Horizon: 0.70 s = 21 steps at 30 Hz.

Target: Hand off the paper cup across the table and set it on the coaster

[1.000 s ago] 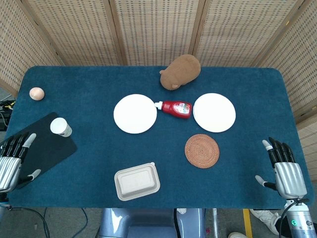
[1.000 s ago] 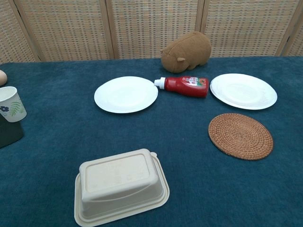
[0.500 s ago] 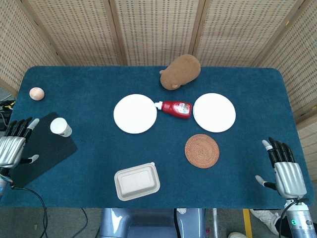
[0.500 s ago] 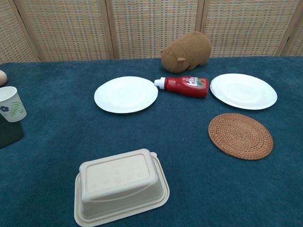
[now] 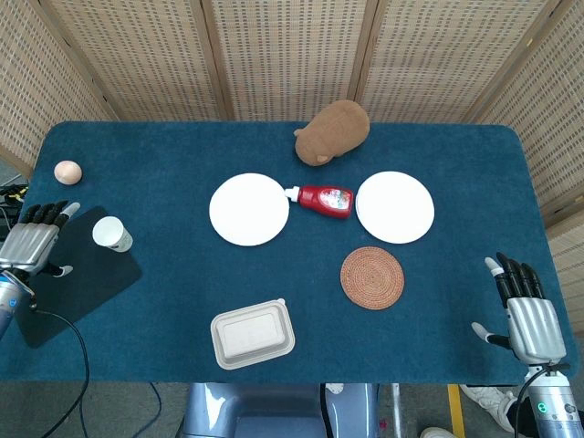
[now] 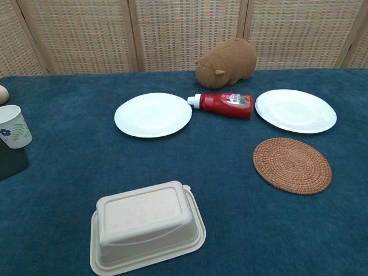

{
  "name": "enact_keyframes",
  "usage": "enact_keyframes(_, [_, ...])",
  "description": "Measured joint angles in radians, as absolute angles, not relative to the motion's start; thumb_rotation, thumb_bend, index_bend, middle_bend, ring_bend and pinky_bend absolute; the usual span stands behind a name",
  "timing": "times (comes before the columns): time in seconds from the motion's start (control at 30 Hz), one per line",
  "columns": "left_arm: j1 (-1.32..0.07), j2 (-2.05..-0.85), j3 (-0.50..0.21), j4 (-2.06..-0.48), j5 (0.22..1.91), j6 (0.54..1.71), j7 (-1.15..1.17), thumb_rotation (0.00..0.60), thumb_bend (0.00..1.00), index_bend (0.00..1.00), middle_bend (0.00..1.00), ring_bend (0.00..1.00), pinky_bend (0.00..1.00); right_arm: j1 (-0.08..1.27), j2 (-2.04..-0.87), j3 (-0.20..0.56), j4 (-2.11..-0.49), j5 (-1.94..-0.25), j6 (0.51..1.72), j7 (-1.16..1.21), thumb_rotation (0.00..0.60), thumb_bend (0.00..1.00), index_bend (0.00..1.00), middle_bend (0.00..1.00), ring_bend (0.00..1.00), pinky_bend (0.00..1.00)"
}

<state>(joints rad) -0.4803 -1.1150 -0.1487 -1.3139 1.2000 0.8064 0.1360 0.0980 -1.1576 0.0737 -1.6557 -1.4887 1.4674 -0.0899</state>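
The white paper cup (image 5: 111, 234) with a leaf print stands upright on a dark mat (image 5: 78, 274) at the table's left side; the chest view shows the cup (image 6: 14, 127) at its left edge. My left hand (image 5: 33, 241) hovers just left of the cup, fingers apart, holding nothing and not touching it. The round woven coaster (image 5: 371, 277) lies bare right of centre, and the coaster (image 6: 292, 164) is also bare in the chest view. My right hand (image 5: 526, 308) is open at the table's near right corner, far from the coaster.
Two white plates (image 5: 248, 209) (image 5: 394, 206) flank a red ketchup bottle (image 5: 323, 200) lying on its side. A brown plush toy (image 5: 332, 130) sits at the back. A lidded beige food box (image 5: 253, 334) is near the front edge. An egg (image 5: 67, 171) lies far left.
My left hand has moved away from the table's front edge, up along the mat to beside the cup. The cup, coaster and right hand have stayed put.
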Motion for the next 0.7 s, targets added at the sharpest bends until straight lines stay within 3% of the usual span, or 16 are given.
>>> enact_keyframes(0.33, [-0.587,-1.178,-0.144,-1.228,1.061,0.656,0.238,0.6,0.16,0.0,0.0,0.0,0.0,0.102,-1.16,0.077,-1.647,-1.476,1.455,-0.085,0.6,0.02,0.0,0.0,0.0,0.0])
enact_keyframes(0.7, [-0.673,-1.257,-0.12,-1.171,0.938,0.597,0.343,0.6,0.17,0.0,0.0,0.0,0.0,0.104,-1.164,0.079,-1.637,-1.473,1.454,-0.077,0.6,0.02,0.0,0.0,0.0,0.0])
